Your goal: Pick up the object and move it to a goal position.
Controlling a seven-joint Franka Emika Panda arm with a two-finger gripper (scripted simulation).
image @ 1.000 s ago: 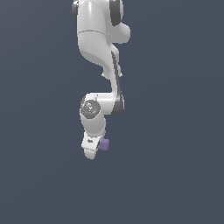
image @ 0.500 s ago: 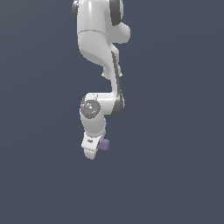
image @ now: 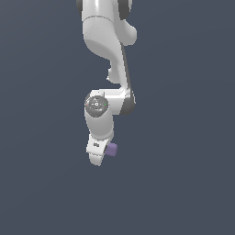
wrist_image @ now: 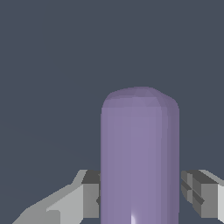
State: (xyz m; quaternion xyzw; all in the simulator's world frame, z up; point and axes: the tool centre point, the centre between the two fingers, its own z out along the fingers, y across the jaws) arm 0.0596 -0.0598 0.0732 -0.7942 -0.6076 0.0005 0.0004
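Observation:
The object, a small matte purple oblong block (wrist_image: 139, 153) with rounded edges, sits between my two grey fingers (wrist_image: 89, 195) in the wrist view, both pressed against its sides. My gripper (wrist_image: 140, 194) is shut on it. In the exterior view the white gripper (image: 102, 153) hangs below the arm's wrist joint, and the object (image: 111, 149) pokes out on its side toward the exterior view's right. The block appears lifted off the plain dark surface. No goal marker shows in either view.
The white arm (image: 105, 41) comes down from the top of the exterior view to a grey-capped wrist joint (image: 97, 105). All around is a uniform dark blue-grey ground.
The wrist and gripper have shifted slightly upward with the purple block still held. Otherwise the pose is nearly the same.

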